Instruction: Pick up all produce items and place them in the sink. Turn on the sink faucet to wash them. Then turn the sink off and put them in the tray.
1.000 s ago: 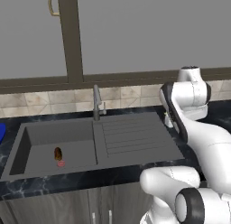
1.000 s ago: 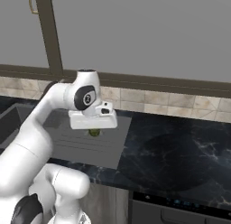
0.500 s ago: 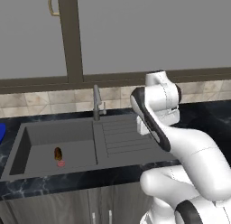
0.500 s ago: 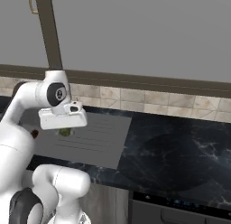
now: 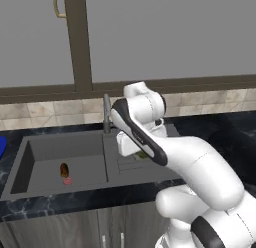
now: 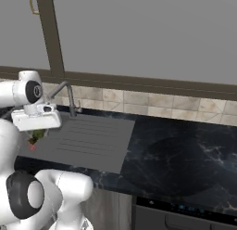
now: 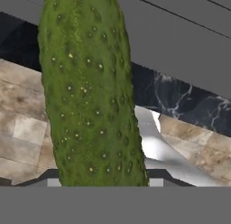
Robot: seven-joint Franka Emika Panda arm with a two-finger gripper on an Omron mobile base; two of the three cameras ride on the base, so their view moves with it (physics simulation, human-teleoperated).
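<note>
- The brown-orange oblong (image 5: 64,170) already lies on the floor of the sink (image 5: 45,147), near its front wall and just beside a small flat red spot (image 5: 67,181); that half of the gathering looks done
- The cucumber (image 7: 90,92) is the item in hand; the hand view has it running up between the jaws, green and knobbly, with tiled backsplash and dark table behind it
- The gripper (image 5: 141,153) hangs over the ribbed drainboard (image 6: 88,138), just right of the basin; a bit of green peeks out beneath the white hand in both base views, so the jaws are closed partway on the cucumber and gripping it
- In my judgement the step under way is carrying this second vegetable across to the basin; it is not yet over the deep part, so the release is still to come
- The faucet (image 5: 106,113) stands upright at the back edge between basin and drainboard; no water shows, so washing has not begun as far as I can tell; its small lever is too small to read
- A sliver of the blue tray (image 5: 2,144) shows at the far left on the table, beyond the sink; nothing can be told of its contents
- Left to do: drop the cucumber in, run the water, shut it off, move both items to the tray
</note>
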